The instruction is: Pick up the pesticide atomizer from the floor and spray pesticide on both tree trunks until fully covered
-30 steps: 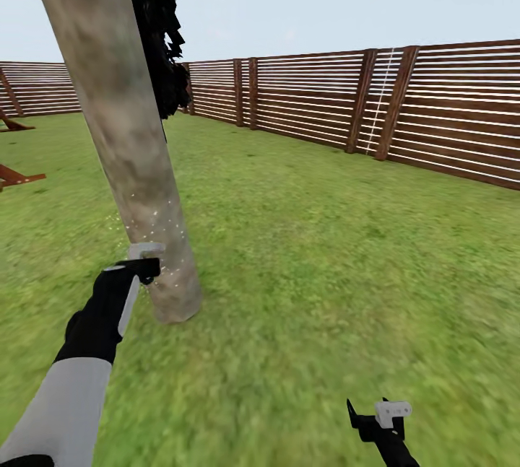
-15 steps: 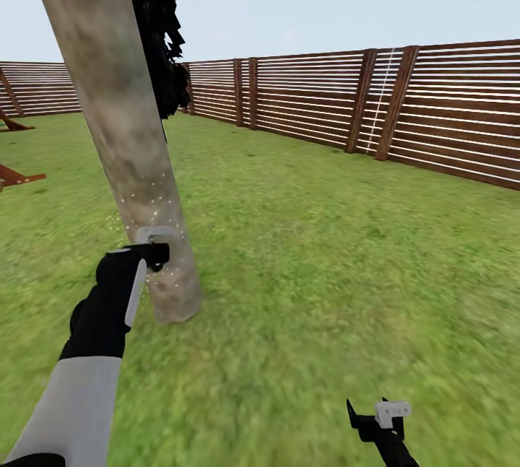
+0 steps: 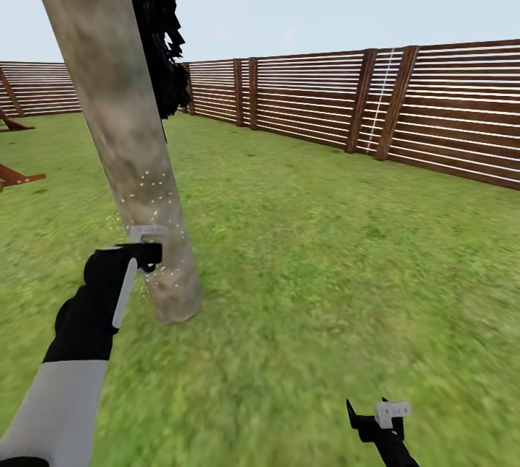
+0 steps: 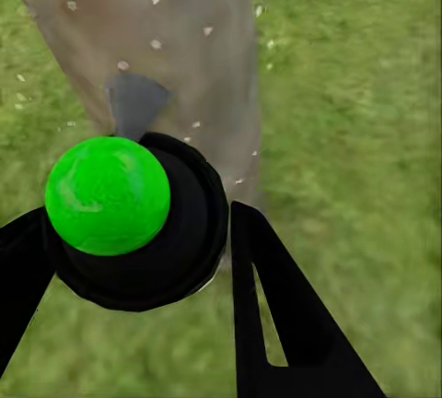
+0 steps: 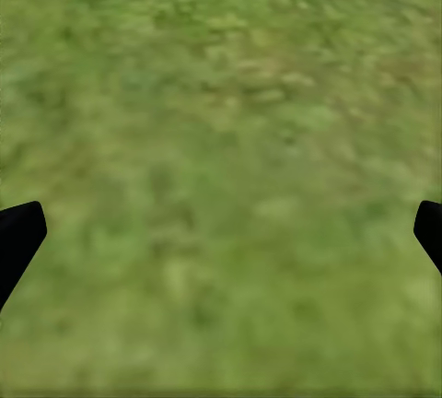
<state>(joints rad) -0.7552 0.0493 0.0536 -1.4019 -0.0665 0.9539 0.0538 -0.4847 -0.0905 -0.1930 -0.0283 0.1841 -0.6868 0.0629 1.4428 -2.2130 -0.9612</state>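
Note:
A thick, blotchy grey-brown tree trunk [image 3: 123,128] leans up out of the lawn at the left. Whitish pesticide specks [image 3: 152,189] dot its lower part. My left gripper [image 3: 150,256] is held close against the trunk, a little above its base. In the left wrist view this gripper [image 4: 138,218] is shut on the pesticide atomizer [image 4: 175,251], a dark round body topped by a bright green ball [image 4: 108,195], aimed at the speckled trunk [image 4: 184,48]. My right gripper [image 3: 370,420] hangs low at the front right; its black fingertips [image 5: 18,232] stand far apart over grass, open and empty.
A brown slatted fence [image 3: 433,113] rings the lawn at the back and right. Dark foliage [image 3: 162,34] hangs right behind the trunk. Reddish wooden pieces [image 3: 14,175] lie at the left edge. Open grass [image 3: 325,258] stretches to the right of the trunk.
My left gripper with the atomizer rose along the trunk, then shifted slightly left. The specks now reach higher on the trunk. The right arm has not moved.

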